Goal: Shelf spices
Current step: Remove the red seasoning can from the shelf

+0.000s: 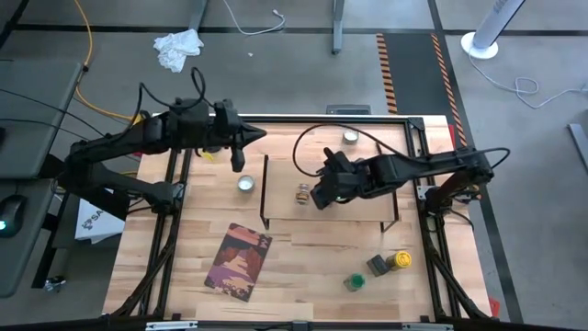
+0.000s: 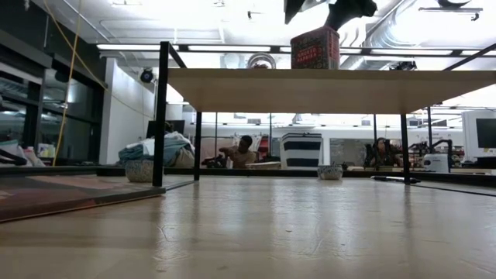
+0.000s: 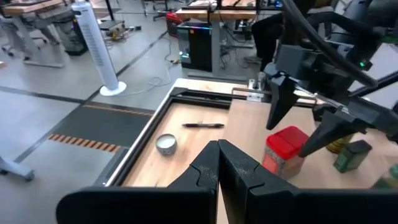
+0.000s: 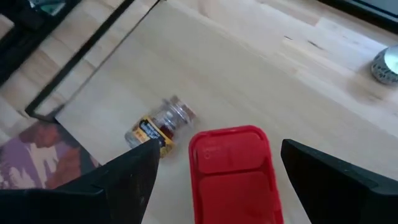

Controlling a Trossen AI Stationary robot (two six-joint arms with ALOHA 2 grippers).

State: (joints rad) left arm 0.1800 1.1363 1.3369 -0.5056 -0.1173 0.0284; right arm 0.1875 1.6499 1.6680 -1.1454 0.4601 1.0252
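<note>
From above, the right gripper (image 1: 323,188) hung over the pale wood shelf (image 1: 367,210), fingers spread; the clear glass jar (image 1: 302,194) lay beside it. At table level, the red box (image 2: 315,48) stood upright on the shelf. The left gripper (image 3: 217,163) was closed, empty. The right wrist camera showed fingers straddling the box, not touching.

The left arm reaches in from the left side and bends at the elbow. Its left pincer (image 1: 241,147) is up over the surface, and its two fingers (image 3: 219,168) are pressed tight together with nothing between them. The right arm stretches in from the right side, long and low. Its right pincer (image 1: 323,191) points down, with its fingers (image 4: 134,180) spread wide apart.
</note>
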